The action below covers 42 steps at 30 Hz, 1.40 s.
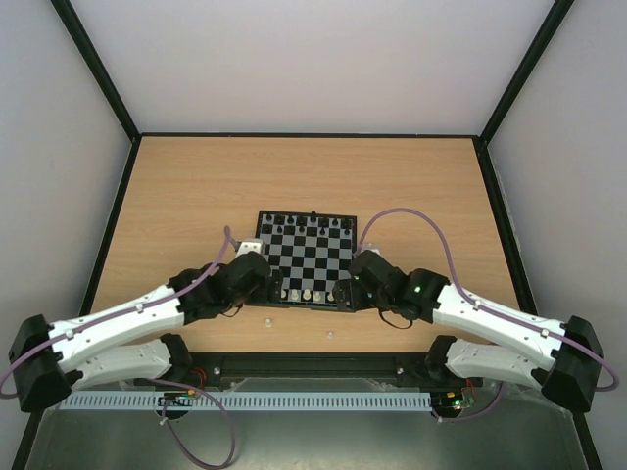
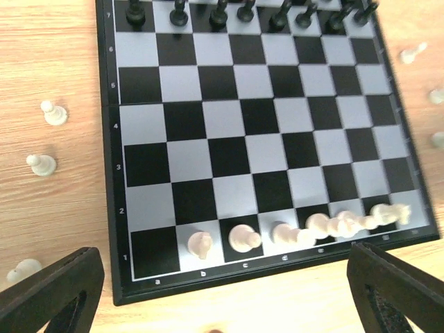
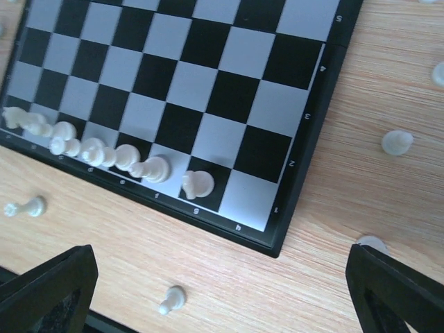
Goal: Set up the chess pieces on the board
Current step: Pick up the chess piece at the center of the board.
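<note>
While both jaws gape empty, the board [image 1: 312, 257] lies square, white chess pieces [image 1: 307, 294] nearest.

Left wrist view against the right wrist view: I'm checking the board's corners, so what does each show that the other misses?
Only the left wrist view shows the black pieces on the far row and the whole of the bare a corner square. Only the right wrist view shows the whole of the bare h corner square. Both show the board and the white row along its near edge.
</note>
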{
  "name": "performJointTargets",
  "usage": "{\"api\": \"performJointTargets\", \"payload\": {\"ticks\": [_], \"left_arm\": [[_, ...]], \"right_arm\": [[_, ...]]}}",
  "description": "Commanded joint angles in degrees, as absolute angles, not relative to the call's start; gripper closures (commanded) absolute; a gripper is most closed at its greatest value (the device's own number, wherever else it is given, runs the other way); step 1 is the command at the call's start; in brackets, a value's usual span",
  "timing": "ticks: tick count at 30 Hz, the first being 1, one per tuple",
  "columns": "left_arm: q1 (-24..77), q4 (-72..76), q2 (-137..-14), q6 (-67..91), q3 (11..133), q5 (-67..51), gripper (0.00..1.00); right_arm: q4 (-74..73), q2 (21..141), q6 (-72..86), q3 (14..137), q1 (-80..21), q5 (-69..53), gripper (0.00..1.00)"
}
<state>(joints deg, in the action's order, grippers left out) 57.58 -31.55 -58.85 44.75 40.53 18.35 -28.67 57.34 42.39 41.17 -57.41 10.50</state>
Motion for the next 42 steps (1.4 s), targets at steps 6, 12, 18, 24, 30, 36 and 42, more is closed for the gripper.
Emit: {"api": "performJointTargets", "payload": {"ticks": [6, 12, 18, 24, 30, 36, 42], "left_arm": [[58.0, -27.8, -53.5, 45.1, 37.8, 15.8, 0.01], [58.0, -23.9, -50.7, 44.1, 34.9, 13.3, 0.01], [58.0, -22.9, -48.1, 43.1, 33.3, 12.4, 0.01], [58.0, -23.0, -47.1, 42.2, 32.7, 12.2, 0.01], [58.0, -22.2, -46.6, 42.1, 32.2, 11.6, 0.01], [58.0, -22.1, -46.6, 42.3, 31.6, 11.5, 0.01], [58.0, -22.3, -46.4, 42.6, 31.3, 11.5, 0.01]], "right_arm": [[-31.8, 64.1, 43.8, 40.8, -52.5, 13.8, 0.01], [-30.6, 64.5, 47.0, 37.7, -48.6, 15.0, 0.07], [-30.1, 67.9, 49.8, 35.9, -48.3, 12.7, 0.26], [-32.6, 67.0, 51.9, 35.3, -48.4, 13.6, 0.34], [-34.2, 67.1, 52.8, 34.2, -48.3, 15.2, 0.43], [-32.9, 68.5, 52.6, 34.0, -48.3, 15.4, 0.51], [-31.9, 69.5, 51.7, 34.9, -47.9, 14.9, 0.59]]}}
